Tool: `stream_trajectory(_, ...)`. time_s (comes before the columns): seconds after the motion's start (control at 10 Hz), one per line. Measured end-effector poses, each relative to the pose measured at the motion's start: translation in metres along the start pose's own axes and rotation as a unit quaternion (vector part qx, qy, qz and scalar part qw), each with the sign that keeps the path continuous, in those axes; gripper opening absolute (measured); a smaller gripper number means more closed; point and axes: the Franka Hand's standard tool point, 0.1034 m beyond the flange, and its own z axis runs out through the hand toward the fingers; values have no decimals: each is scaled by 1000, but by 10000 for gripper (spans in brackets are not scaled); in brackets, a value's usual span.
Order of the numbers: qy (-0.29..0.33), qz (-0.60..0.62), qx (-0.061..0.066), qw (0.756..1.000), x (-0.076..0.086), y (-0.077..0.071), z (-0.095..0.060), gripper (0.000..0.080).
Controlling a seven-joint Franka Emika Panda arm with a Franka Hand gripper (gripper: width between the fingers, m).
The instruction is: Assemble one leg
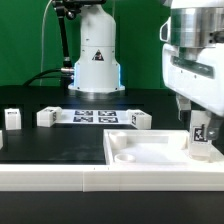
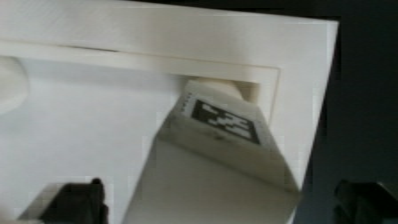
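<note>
One leg [image 1: 200,131], a small white block with a black-and-white tag, stands upright at a corner of the large flat white panel [image 1: 150,155], at the exterior view's right. My gripper [image 1: 199,117] is right above it. In the wrist view the leg [image 2: 222,122] runs from the panel's corner recess back between my fingers [image 2: 71,203]. A gap shows on each side of it, so the gripper [image 2: 217,205] is open around the leg. The panel [image 2: 89,130] fills most of that view.
Four more legs lie on the black table: three at the exterior view's left [image 1: 12,118] [image 1: 46,117] and one near the middle [image 1: 137,119]. The marker board [image 1: 95,116] lies between them, in front of the robot base [image 1: 95,60]. A low white rail [image 1: 60,180] runs along the front.
</note>
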Motion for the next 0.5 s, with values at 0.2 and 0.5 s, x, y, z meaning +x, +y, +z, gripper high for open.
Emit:
stream_trajectory(0.2, 0, -91, 1, 996, -6, -1, 1, 649)
stream_trajectory(0.5, 0, -226, 0, 974, -7, 0, 2, 649)
